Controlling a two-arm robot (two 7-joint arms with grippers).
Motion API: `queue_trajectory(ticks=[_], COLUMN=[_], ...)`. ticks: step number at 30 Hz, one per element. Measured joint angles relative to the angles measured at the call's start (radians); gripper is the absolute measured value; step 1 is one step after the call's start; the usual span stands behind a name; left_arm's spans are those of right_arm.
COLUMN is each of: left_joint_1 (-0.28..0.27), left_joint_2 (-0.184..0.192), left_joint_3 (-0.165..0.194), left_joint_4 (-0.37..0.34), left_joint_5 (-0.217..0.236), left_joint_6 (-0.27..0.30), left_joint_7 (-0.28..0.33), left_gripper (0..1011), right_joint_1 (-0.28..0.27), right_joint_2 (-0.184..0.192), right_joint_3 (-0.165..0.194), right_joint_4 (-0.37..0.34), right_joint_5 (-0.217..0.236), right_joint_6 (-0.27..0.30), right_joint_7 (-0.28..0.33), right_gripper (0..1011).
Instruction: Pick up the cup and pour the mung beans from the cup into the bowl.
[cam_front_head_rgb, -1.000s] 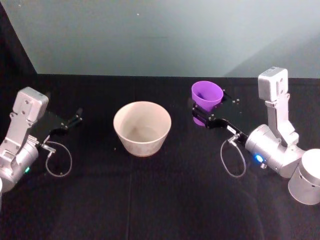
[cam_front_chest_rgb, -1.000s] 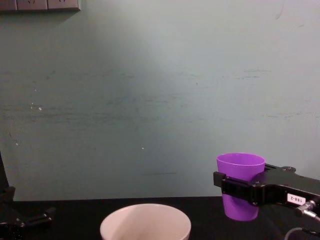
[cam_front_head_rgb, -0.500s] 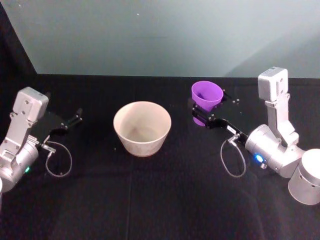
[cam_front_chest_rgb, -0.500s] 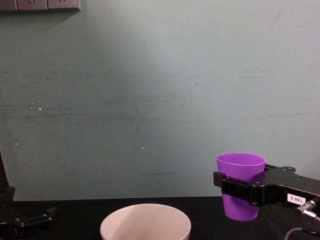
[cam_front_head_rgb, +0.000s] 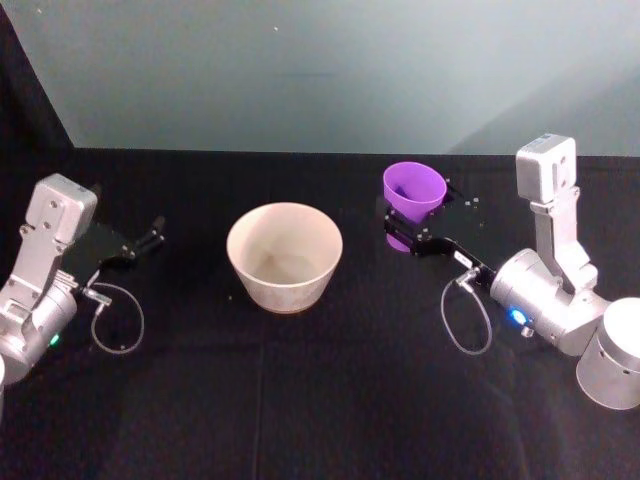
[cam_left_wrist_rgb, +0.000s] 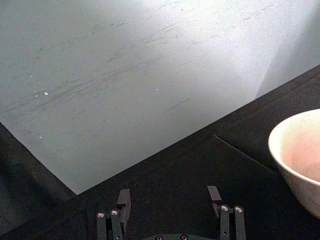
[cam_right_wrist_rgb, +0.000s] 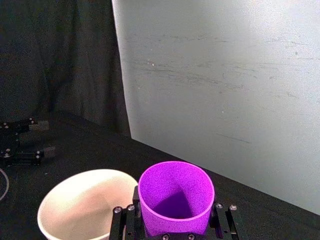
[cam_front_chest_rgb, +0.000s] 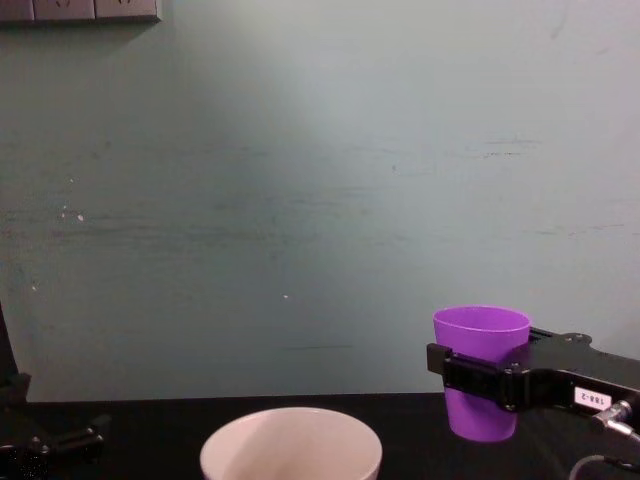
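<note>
Head view: the bowl (cam_front_head_rgb: 285, 255) stood at the centre of the frame on the black surface (cam_front_head_rgb: 300, 400), open side up. To its left, the left pincer (cam_front_head_rgb: 150, 235) hung with its fingers spread, holding nothing. Right of centre and farther back, the right pincer (cam_front_head_rgb: 398, 228) was clamped around the purple cup (cam_front_head_rgb: 414, 192) (upright, near the bowl).

In the chest view the bowl (cam_front_chest_rgb: 290, 440) at six o'clock is cut off below its rim; the right gripper (cam_front_chest_rgb: 478, 376) hides a band of the cup (cam_front_chest_rgb: 481, 330) at four o'clock.
</note>
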Motion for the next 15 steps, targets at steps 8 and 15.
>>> queue_trajectory(ticks=[8, 15], left_joint_1=[0.0, 0.0], left_joint_2=[0.0, 0.0], left_joint_3=[0.0, 0.0], left_joint_4=[0.0, 0.0], left_joint_5=[0.0, 0.0], left_joint_6=[0.0, 0.0], left_joint_7=[0.0, 0.0], left_gripper=[1000, 1000], right_joint_1=[0.0, 0.0], right_joint_2=[0.0, 0.0], right_joint_3=[0.0, 0.0], right_joint_4=[0.0, 0.0], right_joint_5=[0.0, 0.0], right_joint_6=[0.0, 0.0], right_joint_7=[0.0, 0.0], right_gripper=[720, 721])
